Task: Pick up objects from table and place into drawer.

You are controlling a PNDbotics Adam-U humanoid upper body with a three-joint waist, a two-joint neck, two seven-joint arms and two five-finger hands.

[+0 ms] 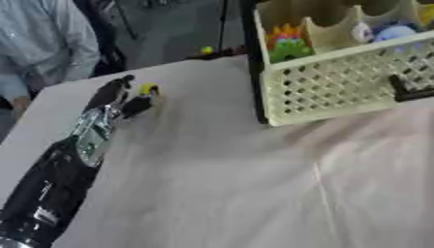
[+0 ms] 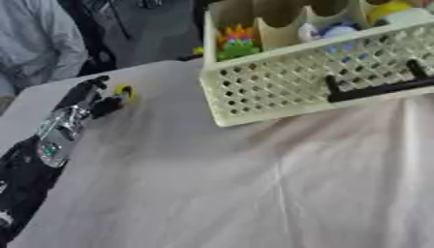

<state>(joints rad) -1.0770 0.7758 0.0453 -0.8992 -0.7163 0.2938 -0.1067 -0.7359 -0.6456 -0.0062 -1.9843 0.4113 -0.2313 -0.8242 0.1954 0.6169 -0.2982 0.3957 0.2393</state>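
Observation:
A small yellow object [image 1: 148,89] lies near the table's far left corner. My left hand [image 1: 112,95] reaches up to it from the lower left, fingers stretched out beside it and the thumb [image 1: 138,105] spread just below it; whether the thumb touches it I cannot tell. At the upper right stands the cream perforated drawer [image 2: 280,82] with a black handle [image 2: 381,87]. Inside it sit a green and orange toy [image 2: 237,43], a blue and white thing [image 2: 335,33] and a yellow thing [image 2: 386,8]. My right hand shows in no view.
The table is covered by a pale wrinkled cloth [image 1: 280,193]. Another small yellow thing [image 1: 206,50] lies beyond the table's far edge. A person in a light shirt [image 1: 42,38] sits past the far left corner, touching nothing.

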